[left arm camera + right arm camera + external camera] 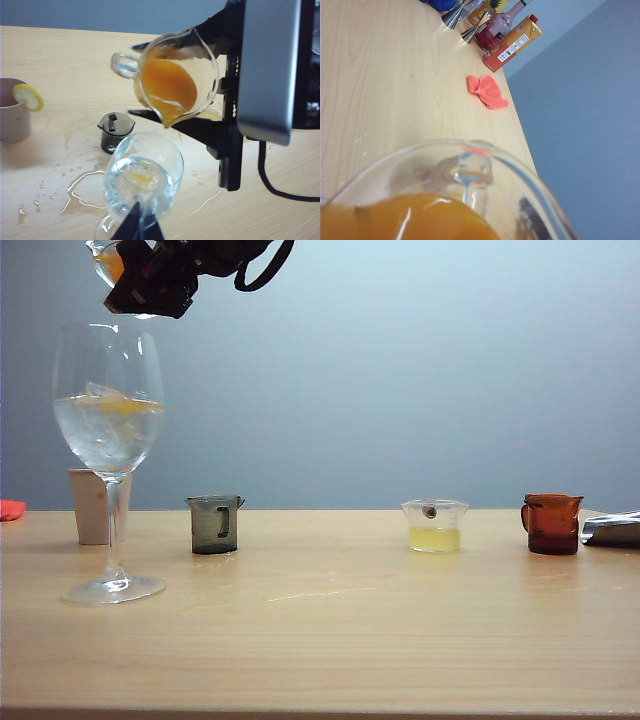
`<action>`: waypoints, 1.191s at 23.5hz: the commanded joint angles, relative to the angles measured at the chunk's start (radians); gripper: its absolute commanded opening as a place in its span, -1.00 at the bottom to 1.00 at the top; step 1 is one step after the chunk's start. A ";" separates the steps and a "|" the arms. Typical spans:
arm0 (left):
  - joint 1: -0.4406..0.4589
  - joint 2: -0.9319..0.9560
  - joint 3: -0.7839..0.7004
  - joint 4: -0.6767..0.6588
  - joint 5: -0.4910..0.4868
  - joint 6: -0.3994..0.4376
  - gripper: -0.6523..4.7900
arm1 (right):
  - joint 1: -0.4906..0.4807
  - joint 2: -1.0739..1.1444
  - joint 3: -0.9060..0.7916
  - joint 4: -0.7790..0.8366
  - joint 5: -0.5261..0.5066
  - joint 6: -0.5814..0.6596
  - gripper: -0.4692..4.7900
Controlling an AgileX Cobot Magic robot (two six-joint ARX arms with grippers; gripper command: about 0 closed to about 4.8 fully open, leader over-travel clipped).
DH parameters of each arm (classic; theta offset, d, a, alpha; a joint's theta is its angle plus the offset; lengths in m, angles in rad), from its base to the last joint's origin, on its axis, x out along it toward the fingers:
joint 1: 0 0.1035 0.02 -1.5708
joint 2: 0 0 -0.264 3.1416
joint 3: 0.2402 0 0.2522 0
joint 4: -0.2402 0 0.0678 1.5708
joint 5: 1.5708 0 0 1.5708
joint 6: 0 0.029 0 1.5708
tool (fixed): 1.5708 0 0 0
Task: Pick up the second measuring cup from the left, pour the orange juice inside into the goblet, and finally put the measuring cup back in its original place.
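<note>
Measuring cup tipped over the goblet

The goblet (pixel 108 440) stands at the surface's (pixel 320 640) left with clear liquid in its bowl. Above it the right gripper (pixel 150 280) has its jaws clenched on the second measuring cup (pixel 175 75), tilted spout-down over the rim, orange juice (pixel 167 85) pooled at the lip. The left gripper (pixel 137 227) is held well above the table; its jaws are shut on nothing. Rightward stand a smoky grey cup (pixel 215 524), a pale-yellow cup (pixel 434 525) and an amber cup (pixel 552 523).

Glossy glass goblet (pixel 108 400), matt wooden table (pixel 320 640)

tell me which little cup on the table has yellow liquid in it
The clear cup, between the grey cup and the brown cup; only it holds pale yellow liquid.
</note>
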 commanded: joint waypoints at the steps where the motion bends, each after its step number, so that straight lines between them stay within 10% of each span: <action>1: -0.001 -0.001 0.002 0.005 0.004 0.003 -0.78 | 0.004 -0.008 0.009 0.034 0.002 -0.026 -0.84; 28: -0.001 -0.001 0.002 -0.010 0.007 0.003 -0.78 | 0.009 0.003 0.009 0.040 0.051 -0.177 -0.84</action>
